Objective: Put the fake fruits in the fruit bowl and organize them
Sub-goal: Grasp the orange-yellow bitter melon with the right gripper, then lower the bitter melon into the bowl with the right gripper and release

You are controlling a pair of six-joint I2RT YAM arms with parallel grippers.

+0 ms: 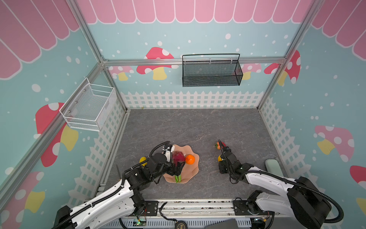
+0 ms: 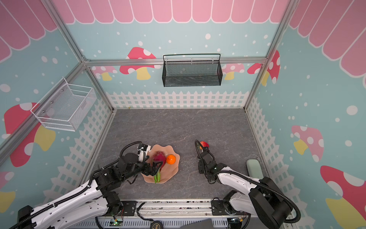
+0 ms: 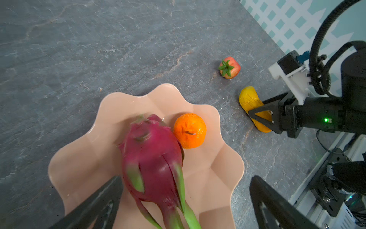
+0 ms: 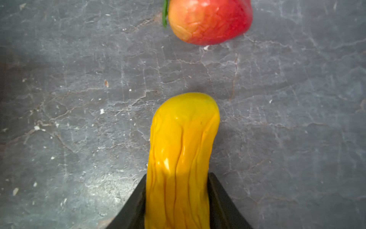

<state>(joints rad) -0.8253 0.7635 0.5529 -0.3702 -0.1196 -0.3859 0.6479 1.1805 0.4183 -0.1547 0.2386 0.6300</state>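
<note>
In a top view: fruit bowl (image 1: pixel 191 172) near-centre on table (image 1: pixel 198 126), holding dragon fruit (image 1: pixel 176 157) and orange (image 1: pixel 190 159); yellow oblong (image 1: pixel 143 160) just left, strawberry (image 1: pixel 219 144) well right; the left arm overlaps the bowl. Left wrist view: left hand (image 3: pixel 187 178) spread wide either side of the dragon fruit. Right wrist view: right hand (image 4: pixel 178 175) pinching gourd (image 4: pixel 184 128), with the strawberry beyond it.

One dragon fruit (image 3: pixel 152 156), one orange (image 3: pixel 190 130), one strawberry (image 3: pixel 230 68), one gourd (image 4: pixel 182 148), one yellow oblong (image 1: pixel 143 159), one bowl (image 3: pixel 79 168), one white basket (image 1: pixel 89 107), one black basket (image 1: pixel 212 73)

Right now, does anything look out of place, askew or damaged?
Nothing spilled or damaged. Only the dragon fruit looks awkward: it sprawls across the bowl beside the orange, its green tips reaching the rim.
</note>
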